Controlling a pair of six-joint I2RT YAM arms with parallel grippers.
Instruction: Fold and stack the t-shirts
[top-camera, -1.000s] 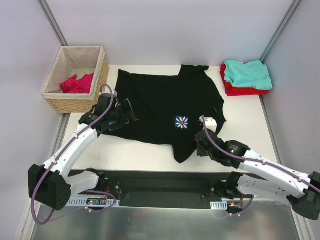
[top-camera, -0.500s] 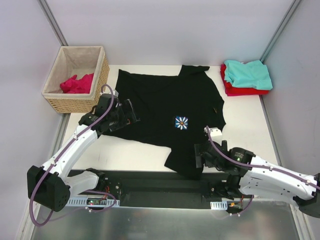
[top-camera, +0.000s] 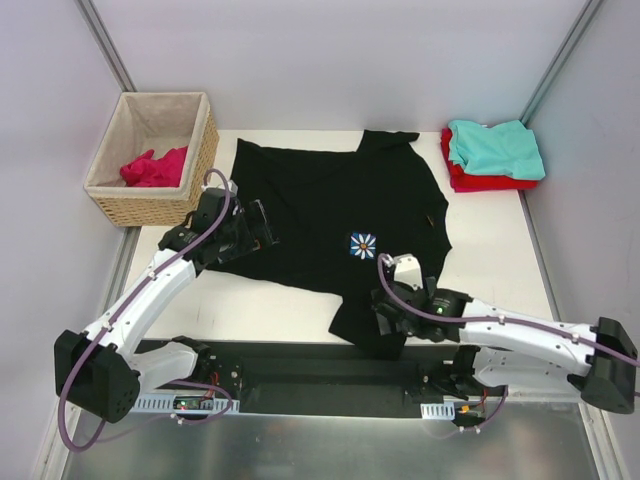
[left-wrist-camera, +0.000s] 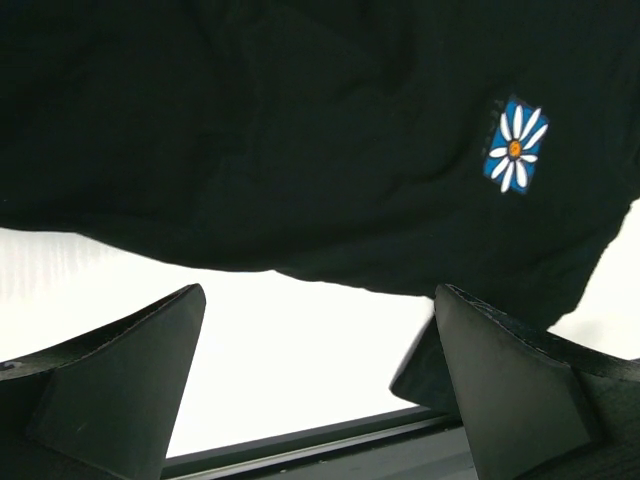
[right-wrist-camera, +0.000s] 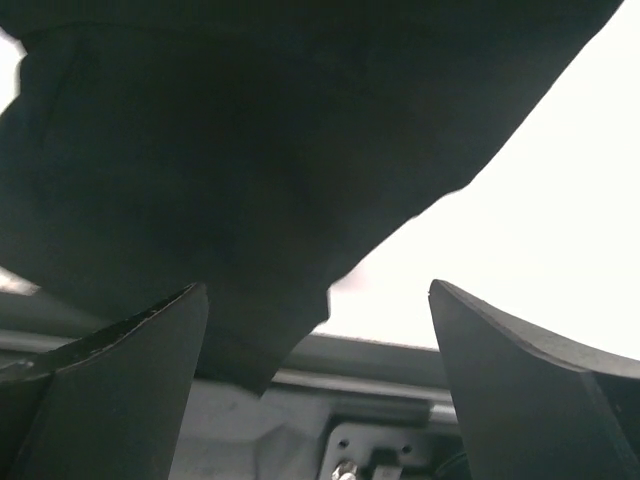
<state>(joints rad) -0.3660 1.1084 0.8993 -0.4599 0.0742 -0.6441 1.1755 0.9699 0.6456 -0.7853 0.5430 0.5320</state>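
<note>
- Right tool (top-camera: 387, 322): fingers spread wide, pinching nothing. It sits low at the near edge of the tabletop (top-camera: 490, 265), over the near sleeve of the black t-shirt (top-camera: 330, 200). In the wrist view the cloth lies loose between and beyond the fingers.
- Left tool (top-camera: 250, 226): also spread and empty, hovering over the shirt's left edge near the hem.
- Black t-shirt: lies open and mostly flat mid-tabletop, daisy patch (top-camera: 364, 245) facing up. The near sleeve drapes over the front edge. No fold made in it yet.
- Teal t-shirt (top-camera: 497, 146): folded, resting on the folded red t-shirt (top-camera: 468, 181) at the far right corner. Judged a finished two-piece stack.
- Magenta-pink t-shirt (top-camera: 155, 167): bunched inside the wicker basket (top-camera: 110, 150) at far left, not taken out.
- Progress, as judged: about halfway. Two tees are done. The black one is laid out but needs folding and stacking, and the pink one is untouched.
</note>
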